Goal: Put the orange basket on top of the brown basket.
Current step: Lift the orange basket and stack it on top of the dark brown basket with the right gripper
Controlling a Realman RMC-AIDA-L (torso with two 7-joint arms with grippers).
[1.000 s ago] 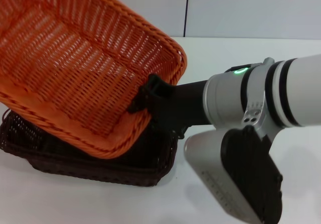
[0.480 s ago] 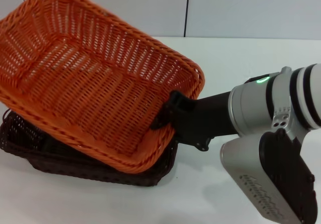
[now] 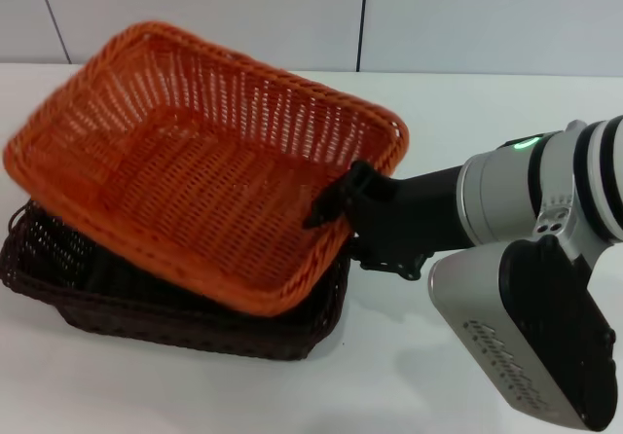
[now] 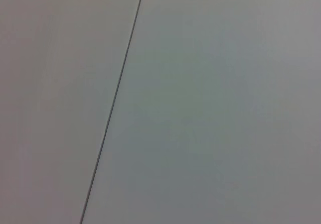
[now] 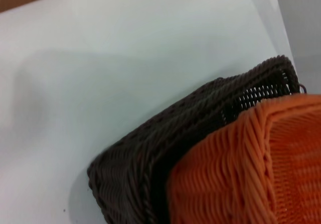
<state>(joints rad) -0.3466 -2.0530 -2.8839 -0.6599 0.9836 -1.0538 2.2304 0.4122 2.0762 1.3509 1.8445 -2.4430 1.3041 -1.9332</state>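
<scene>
I see the right hand [image 3: 336,203] clamped on the orange basket's [image 3: 195,191] right rim, basket tilted over the brown basket [image 3: 146,303] on the bench [image 3: 438,113].

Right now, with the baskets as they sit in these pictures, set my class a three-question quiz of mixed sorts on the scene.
1. True or false: the orange basket lies level and fully nested in the brown basket.
2. Which gripper grips the orange basket's rim? A) the left gripper B) the right gripper C) both
3. Fill in: the brown basket stands on the white ____.

Key:
1. False. It sits tilted over the brown basket, and its near edge hangs over that basket's opening.
2. B. It clamps the rim at the basket's right side; the left gripper is out of view.
3. Table.
</scene>
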